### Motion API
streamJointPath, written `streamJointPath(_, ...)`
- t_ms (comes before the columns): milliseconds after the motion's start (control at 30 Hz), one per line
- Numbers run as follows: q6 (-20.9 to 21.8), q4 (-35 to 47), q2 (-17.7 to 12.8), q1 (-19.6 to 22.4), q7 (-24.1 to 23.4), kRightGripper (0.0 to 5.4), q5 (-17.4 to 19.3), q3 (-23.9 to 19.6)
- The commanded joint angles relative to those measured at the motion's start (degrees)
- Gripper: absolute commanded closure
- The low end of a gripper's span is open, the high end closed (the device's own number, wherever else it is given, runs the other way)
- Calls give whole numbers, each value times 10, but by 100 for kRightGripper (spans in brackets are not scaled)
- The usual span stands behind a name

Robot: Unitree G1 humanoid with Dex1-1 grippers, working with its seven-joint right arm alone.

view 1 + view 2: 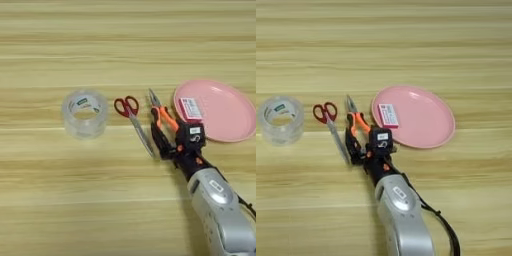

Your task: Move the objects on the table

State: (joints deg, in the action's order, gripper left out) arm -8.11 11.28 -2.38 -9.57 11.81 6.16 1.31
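The two black fingers of the right gripper (pixel 161 139) are pinching the orange-and-black-handled pliers (pixel 161 119), though the black fingers are blending into the black handle; the pliers are being lifted off the light-yellow striped wooden table (pixel 125 45), nose pointing away from the robot, just beside the red-handled steel scissors (pixel 133 120) on their left; to their right the shallow oval pink plate (pixel 426 120) is holding the small pink-and-white rectangular piece (pixel 388 114) near its left rim; the clear wide tape roll (pixel 84 112) is standing well apart to the left; the step in hand is seemingly lifting and carrying the pliers; the next move is probably calling for carrying them to the right, over the pink plate.
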Motion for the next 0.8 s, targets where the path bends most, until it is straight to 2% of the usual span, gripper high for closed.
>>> streamJointPath(33,23,41,-5,34,-1,199,11,-11)
streamJointPath(167,25,46,-11,49,-8,199,14,-29)
streamJointPath(400,24,15,-30,87,-20,199,30,-88)
streamJointPath(800,21,-49,-79,136,-42,200,40,-174)
